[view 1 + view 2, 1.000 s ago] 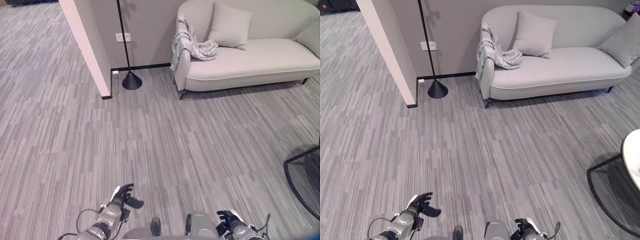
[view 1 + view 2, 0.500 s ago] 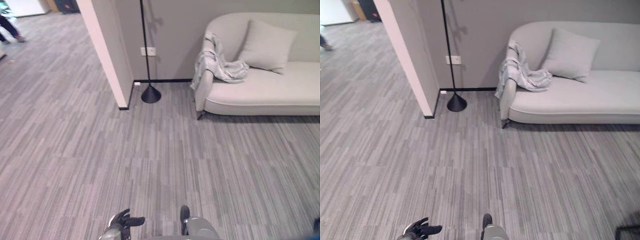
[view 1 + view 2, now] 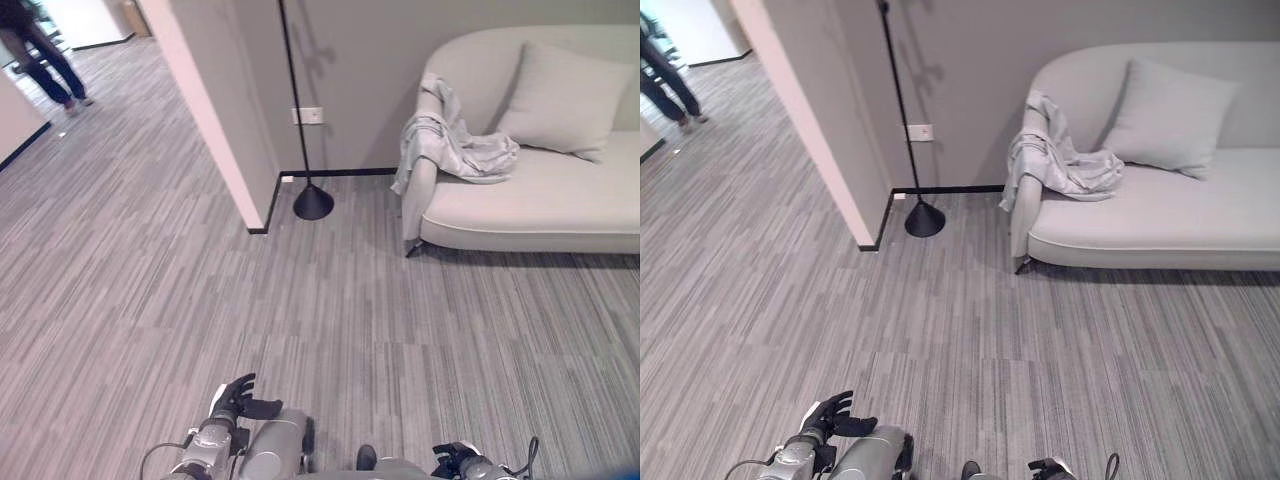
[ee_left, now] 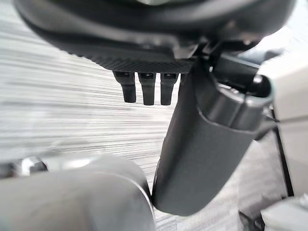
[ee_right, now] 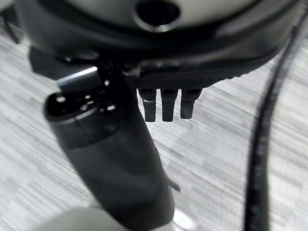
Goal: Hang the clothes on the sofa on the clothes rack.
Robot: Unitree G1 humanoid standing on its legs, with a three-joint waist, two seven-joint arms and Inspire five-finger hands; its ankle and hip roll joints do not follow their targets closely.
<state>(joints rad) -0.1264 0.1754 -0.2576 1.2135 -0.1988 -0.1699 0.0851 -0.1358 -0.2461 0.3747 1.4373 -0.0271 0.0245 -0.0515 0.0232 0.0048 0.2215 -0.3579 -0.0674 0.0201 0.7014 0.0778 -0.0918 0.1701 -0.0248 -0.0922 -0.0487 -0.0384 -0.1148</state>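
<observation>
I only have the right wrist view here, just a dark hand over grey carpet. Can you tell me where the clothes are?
Observer: A light grey garment is draped over the arm of a pale sofa against the far wall, well ahead of the robot.
Operator: Anything on the way to it?
Observer: A black floor lamp stands by the wall corner, just off the sofa arm that carries the garment; the carpet between the robot and the sofa is bare.
Operator: What is the other hand doing?
Observer: The left hand hangs low over the carpet, fingers relaxed, holding nothing.
Operator: Anyone around?
Observer: A person stands down the corridor, far off on the robot's left.
</observation>
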